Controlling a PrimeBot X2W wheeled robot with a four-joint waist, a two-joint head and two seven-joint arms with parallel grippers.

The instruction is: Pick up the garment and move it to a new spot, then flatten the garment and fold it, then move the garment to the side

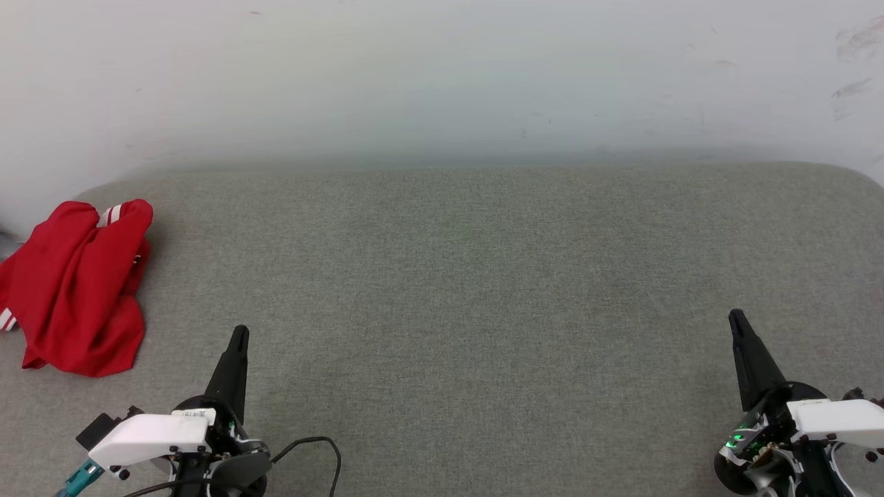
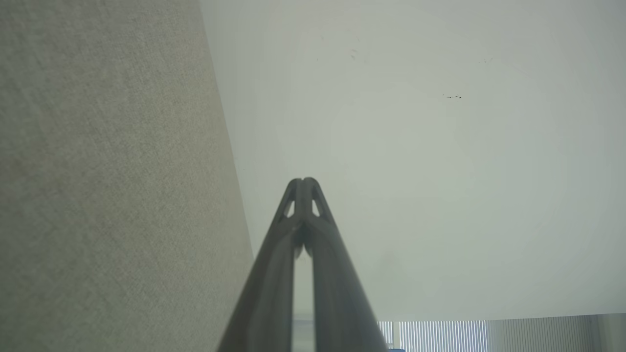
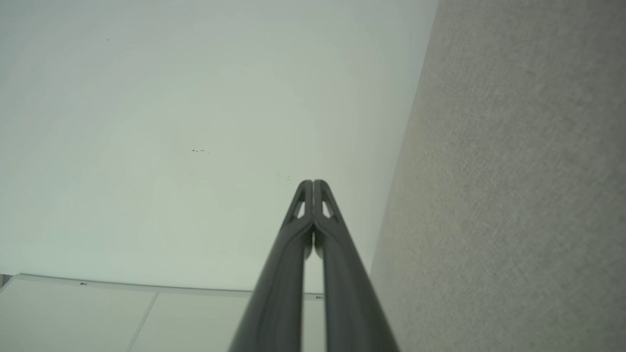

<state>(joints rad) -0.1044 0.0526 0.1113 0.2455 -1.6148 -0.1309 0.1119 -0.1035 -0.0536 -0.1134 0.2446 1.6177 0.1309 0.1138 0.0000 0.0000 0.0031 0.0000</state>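
Left gripper (image 1: 239, 333) and right gripper (image 1: 736, 317) both fully closed, empty, over grey surface (image 1: 442, 290); garment (image 1: 76, 290) bunched far left, untouched.

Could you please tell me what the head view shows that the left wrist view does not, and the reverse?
Head view's own: the crumpled red garment at the surface's left edge, and the right end effector, shut. Left wrist view's own: a slatted strip, perhaps blinds, along its bottom edge. Shared: the left end effector, shut and empty, the grey fabric surface and the pale wall.
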